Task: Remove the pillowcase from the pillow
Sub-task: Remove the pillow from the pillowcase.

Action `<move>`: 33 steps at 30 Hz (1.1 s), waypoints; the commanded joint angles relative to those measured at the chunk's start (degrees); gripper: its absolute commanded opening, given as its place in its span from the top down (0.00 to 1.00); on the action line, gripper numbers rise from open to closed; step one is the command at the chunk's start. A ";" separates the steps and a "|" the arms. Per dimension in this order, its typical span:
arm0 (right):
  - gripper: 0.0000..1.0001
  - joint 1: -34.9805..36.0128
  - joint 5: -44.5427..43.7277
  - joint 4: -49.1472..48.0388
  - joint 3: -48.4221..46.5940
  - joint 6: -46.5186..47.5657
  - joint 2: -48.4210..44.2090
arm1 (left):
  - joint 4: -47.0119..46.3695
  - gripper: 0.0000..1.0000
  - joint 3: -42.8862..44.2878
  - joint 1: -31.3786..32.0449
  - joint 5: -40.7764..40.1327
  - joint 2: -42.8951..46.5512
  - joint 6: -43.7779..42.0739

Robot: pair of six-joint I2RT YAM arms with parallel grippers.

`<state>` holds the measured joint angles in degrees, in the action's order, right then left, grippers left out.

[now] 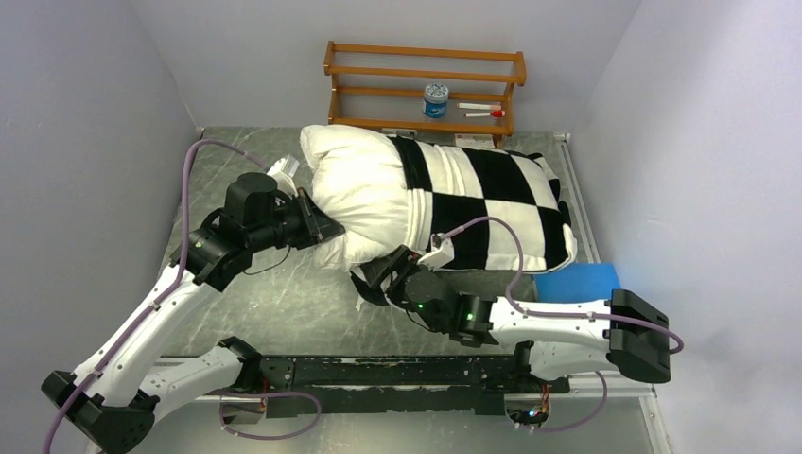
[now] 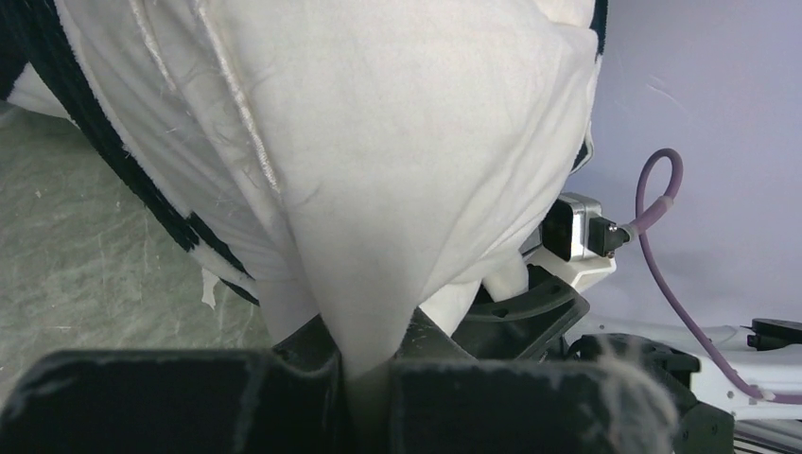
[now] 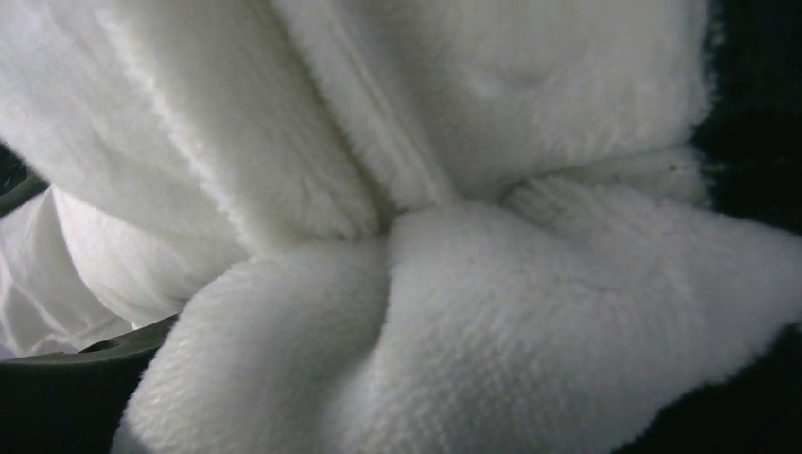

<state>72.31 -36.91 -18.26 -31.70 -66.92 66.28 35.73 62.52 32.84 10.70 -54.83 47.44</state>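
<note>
top external: left pincer (image 1: 336,230) grips bare white pillow (image 1: 355,180), checkered pillowcase (image 1: 492,203) half off.

pillowcase (image 3: 454,284): fuzzy white folds pinched together (black at the right edge)
pillow (image 3: 57,274): perhaps the smoother cloth, lower left

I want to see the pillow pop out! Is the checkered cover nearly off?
Partly. Done: the white pillow is bare at its left end. In hand: the left gripper, jaws shut, pinches that end; the right gripper is pressed into the pillowcase edge. Left: over half is covered.
</note>
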 commanded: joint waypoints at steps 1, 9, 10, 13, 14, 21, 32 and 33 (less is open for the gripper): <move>0.23 -0.68 -15.10 13.18 -6.37 -7.61 4.68 | -8.74 0.95 1.03 0.21 4.25 2.28 2.17; 0.35 -0.59 -32.12 53.18 -9.25 -27.50 10.15 | -0.59 0.95 10.14 0.16 -3.41 1.89 -2.60; 0.35 -0.62 -32.56 56.96 -9.25 -28.91 10.52 | 0.15 0.95 11.17 0.20 -3.79 1.42 -3.17; 0.34 -0.64 -33.04 63.25 -9.07 -29.10 10.58 | -0.05 0.95 12.85 0.21 -3.33 0.19 -3.75; 0.34 -0.69 -33.36 64.14 -8.98 -28.00 10.16 | -0.32 0.95 13.03 0.21 -2.91 -0.11 -3.57; 0.38 -3.43 -29.24 56.98 -6.02 -9.73 4.90 | -0.65 0.95 14.15 0.21 -3.32 -0.79 -2.88; 0.43 -20.66 -8.34 45.04 -0.38 14.61 -5.12 | 3.00 0.95 19.46 -0.05 -5.37 -1.92 -3.76; 0.46 -21.01 -8.04 45.78 -0.71 14.88 -4.44 | 2.67 0.95 19.52 -0.10 -5.13 -1.95 -3.42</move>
<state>57.98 -38.35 12.21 -36.73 -63.64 60.23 43.64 73.97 34.35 9.56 -61.36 44.93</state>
